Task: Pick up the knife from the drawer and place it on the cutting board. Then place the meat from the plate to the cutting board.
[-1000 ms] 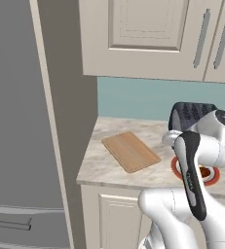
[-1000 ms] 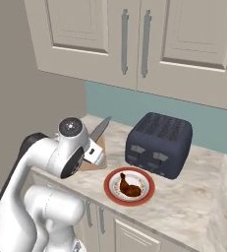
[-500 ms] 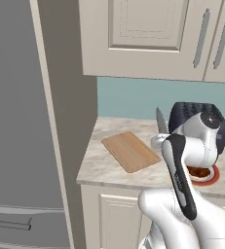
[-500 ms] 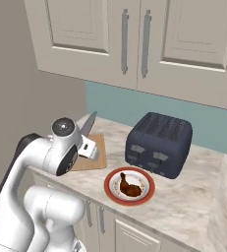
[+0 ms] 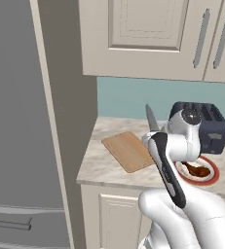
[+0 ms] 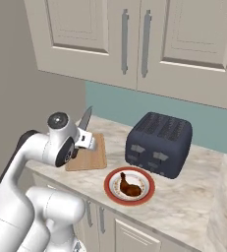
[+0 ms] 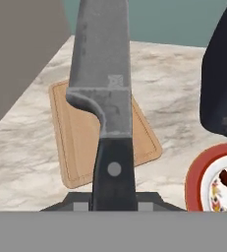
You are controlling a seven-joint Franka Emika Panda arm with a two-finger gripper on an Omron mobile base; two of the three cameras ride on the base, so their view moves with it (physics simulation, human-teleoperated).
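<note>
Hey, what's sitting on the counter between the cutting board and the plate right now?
Nothing: in the hand view, just bare marbled countertop separates the cutting board from the plate.

Arm (image 5: 168,165) folded — elbow bent, fingers (image 7: 74,202) clamped on knife (image 7: 105,93) handle

The knife (image 7: 102,83) was grey-bladed and black-handled, the board (image 7: 78,133) light brown, the plate (image 6: 129,186) red-rimmed, the bench (image 6: 198,197) marbled beige.
</note>
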